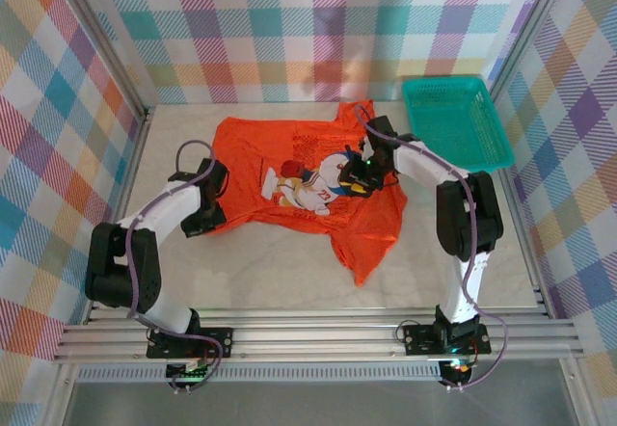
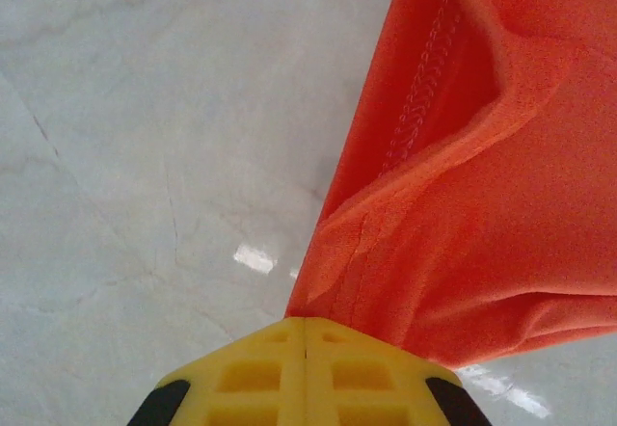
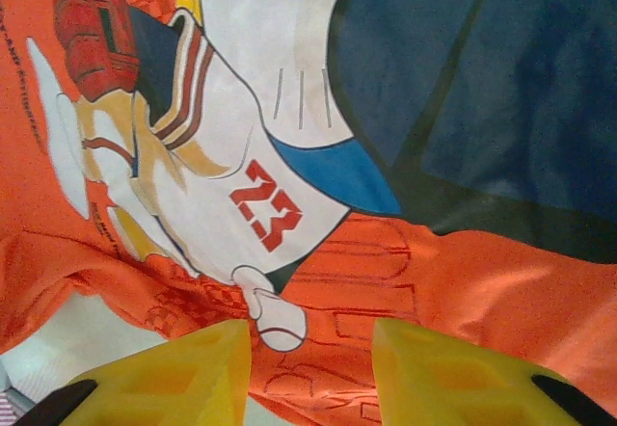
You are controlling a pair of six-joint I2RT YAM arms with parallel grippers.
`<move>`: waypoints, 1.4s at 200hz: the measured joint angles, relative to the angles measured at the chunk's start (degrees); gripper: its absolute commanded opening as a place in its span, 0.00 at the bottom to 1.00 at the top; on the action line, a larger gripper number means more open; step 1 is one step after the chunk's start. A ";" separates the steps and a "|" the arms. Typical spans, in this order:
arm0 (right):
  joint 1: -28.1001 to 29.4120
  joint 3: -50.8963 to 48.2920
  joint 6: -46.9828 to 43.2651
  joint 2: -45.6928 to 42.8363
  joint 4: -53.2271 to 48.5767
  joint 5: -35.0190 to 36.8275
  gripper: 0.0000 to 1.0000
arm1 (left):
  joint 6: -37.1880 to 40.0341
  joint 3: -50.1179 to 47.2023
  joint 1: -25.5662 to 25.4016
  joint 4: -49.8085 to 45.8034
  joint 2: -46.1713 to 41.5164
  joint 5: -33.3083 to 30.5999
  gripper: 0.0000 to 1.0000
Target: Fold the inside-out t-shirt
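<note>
The inside-out t-shirt (image 1: 289,161) is bright orange-red and lies spread and rumpled mid-table, with its cartoon print (image 1: 310,183) facing up. My left gripper (image 1: 213,217) sits at the shirt's lower left edge. In the left wrist view its yellow jaws (image 2: 306,326) are shut, with a corner of the t-shirt (image 2: 463,233) pinched at their tips. My right gripper (image 1: 360,183) hovers over the right part of the shirt's print. In the right wrist view that gripper (image 3: 313,349) is open, its yellow fingers (image 3: 174,378) apart over the orange cloth (image 3: 463,272) and the print (image 3: 231,156).
A teal mesh basket (image 1: 455,118) stands at the back right, close to the right arm. Checked walls and aluminium rails (image 1: 308,334) box in the pale marble table (image 1: 260,272). One sleeve or flap of the shirt trails toward the front at centre right.
</note>
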 measured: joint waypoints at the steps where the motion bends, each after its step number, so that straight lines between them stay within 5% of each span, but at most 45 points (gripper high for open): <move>1: 0.00 0.00 -0.02 -0.04 0.00 0.00 0.38 | -0.11 -0.15 0.00 0.02 -0.15 -0.09 0.00; 35: 0.00 -0.96 -0.04 -2.23 0.09 -0.61 0.39 | -2.95 -1.90 0.00 -0.61 -4.61 -5.14 0.16; 51: 0.02 -1.66 -0.09 -3.19 -0.04 -0.59 0.39 | -3.78 -1.90 0.00 -1.22 -6.29 -7.45 0.57; 66: 0.00 -2.80 -0.09 -4.28 -0.13 -0.55 0.41 | -4.07 -1.90 -0.02 -1.49 -6.78 -8.22 0.67; 86: 0.00 -3.98 -0.07 -5.35 -0.31 -0.48 0.45 | -4.37 -1.95 -0.39 -1.49 -7.26 -9.35 1.00; 119: 0.02 -5.66 0.00 -5.60 -0.15 -0.57 0.50 | -3.02 0.07 -3.21 0.09 -10.27 -10.73 1.00; 140: 0.00 -7.02 0.15 -5.60 0.26 -0.61 0.50 | -2.51 2.23 -4.79 6.40 -9.68 -4.37 1.00; 187: 0.20 -18.53 0.90 -10.05 1.49 -0.94 0.52 | -2.43 11.91 -5.25 17.33 8.44 10.16 1.00; 280: 1.95 -38.29 4.79 -19.23 9.01 -3.28 0.53 | -1.33 19.23 2.43 19.74 24.26 17.51 1.00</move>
